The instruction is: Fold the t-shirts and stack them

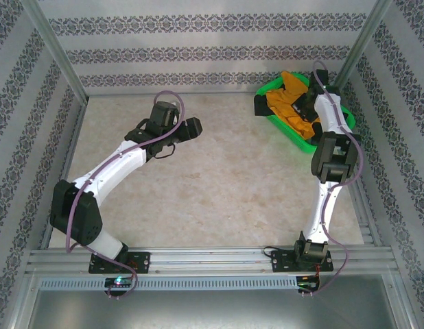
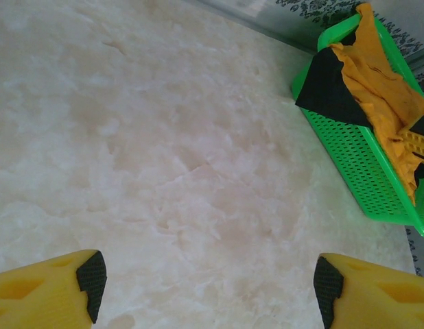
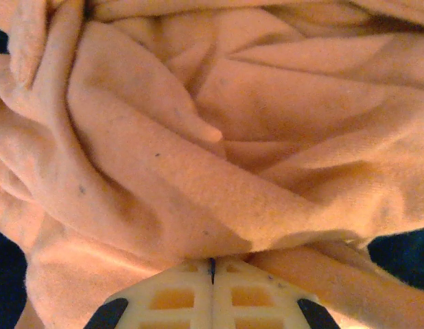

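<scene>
— Top external view: where are the t-shirts?

— They lie in the green mesh basket (image 1: 280,129), which sits at the far right of the pale marbled table (image 1: 219,199). The mustard-orange t-shirt (image 1: 284,103) is heaped, crumpled, across the middle of the basket, with a peak rising at the basket's far end. A black t-shirt (image 1: 260,104) hangs over the basket's left rim.

— And the right arm?

— It bends down into the basket from the basket's right side. In the right wrist view, the right gripper (image 3: 212,267) has its two pale fingers pressed together, with a thin dark seam between them. The tips sit inside the basket, tucked under a thick fold of the mustard-orange cloth. I cannot tell whether any cloth is caught in that seam. Dark cloth peeks out beneath the orange folds.

— What about the left arm?

— The left gripper (image 2: 210,284) hangs well apart from the basket, to the basket's left, above bare table. In the left wrist view its yellow fingers (image 2: 47,288), tipped with black pads, stand wide apart, and bare table shows between them. The black shirt is draped over the basket corner nearest this claw, and the orange shirt lies along the basket behind it.
</scene>
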You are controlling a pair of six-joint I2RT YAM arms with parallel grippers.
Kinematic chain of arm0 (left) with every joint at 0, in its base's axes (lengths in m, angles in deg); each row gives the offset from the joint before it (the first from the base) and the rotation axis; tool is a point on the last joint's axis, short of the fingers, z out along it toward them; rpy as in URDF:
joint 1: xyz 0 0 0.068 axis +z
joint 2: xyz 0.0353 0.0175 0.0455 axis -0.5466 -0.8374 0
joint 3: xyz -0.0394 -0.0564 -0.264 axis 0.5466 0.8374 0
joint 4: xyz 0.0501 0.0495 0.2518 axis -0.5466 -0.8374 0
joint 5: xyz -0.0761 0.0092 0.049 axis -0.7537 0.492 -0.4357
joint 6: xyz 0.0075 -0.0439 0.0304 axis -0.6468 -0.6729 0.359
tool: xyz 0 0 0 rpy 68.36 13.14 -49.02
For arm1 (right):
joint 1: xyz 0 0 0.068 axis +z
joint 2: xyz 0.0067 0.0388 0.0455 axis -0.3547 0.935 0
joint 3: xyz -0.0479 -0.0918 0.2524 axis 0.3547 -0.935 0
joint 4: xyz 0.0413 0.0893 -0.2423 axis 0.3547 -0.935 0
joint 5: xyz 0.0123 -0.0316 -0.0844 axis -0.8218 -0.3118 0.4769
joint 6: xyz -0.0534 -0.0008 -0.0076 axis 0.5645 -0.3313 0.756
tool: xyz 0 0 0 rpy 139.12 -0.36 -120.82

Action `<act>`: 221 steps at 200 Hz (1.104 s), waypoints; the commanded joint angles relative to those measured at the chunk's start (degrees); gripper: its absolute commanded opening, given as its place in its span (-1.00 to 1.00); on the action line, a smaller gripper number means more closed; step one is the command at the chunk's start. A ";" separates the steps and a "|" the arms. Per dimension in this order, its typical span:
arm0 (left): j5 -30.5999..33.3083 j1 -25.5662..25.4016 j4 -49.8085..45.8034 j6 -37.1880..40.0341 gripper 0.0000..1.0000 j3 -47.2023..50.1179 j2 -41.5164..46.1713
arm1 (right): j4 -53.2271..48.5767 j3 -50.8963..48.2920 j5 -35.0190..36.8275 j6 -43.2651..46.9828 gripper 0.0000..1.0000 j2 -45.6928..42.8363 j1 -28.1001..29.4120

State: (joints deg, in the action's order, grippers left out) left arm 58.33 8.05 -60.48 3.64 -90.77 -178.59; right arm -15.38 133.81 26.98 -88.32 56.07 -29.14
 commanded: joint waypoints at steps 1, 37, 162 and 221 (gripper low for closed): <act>-0.97 -0.14 1.36 -0.33 0.58 -0.53 2.28 | 3.24 -2.92 2.96 -0.32 -1.00 -8.47 1.06; 0.22 -0.14 2.68 -0.28 0.57 2.89 4.95 | 11.01 -9.90 5.87 -0.61 -1.00 -22.18 2.35; 18.57 1.06 -3.14 -1.91 0.54 8.19 16.73 | 22.41 11.59 17.59 23.19 -1.00 -33.19 40.70; 32.31 2.02 -12.88 -1.42 0.54 9.53 27.19 | 11.56 14.67 6.24 12.57 -1.00 -14.94 52.51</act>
State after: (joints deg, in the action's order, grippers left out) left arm 82.76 9.26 -67.23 2.40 -82.90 -154.90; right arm 3.07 149.55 41.10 -70.61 32.94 22.12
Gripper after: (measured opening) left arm 0.769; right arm 0.063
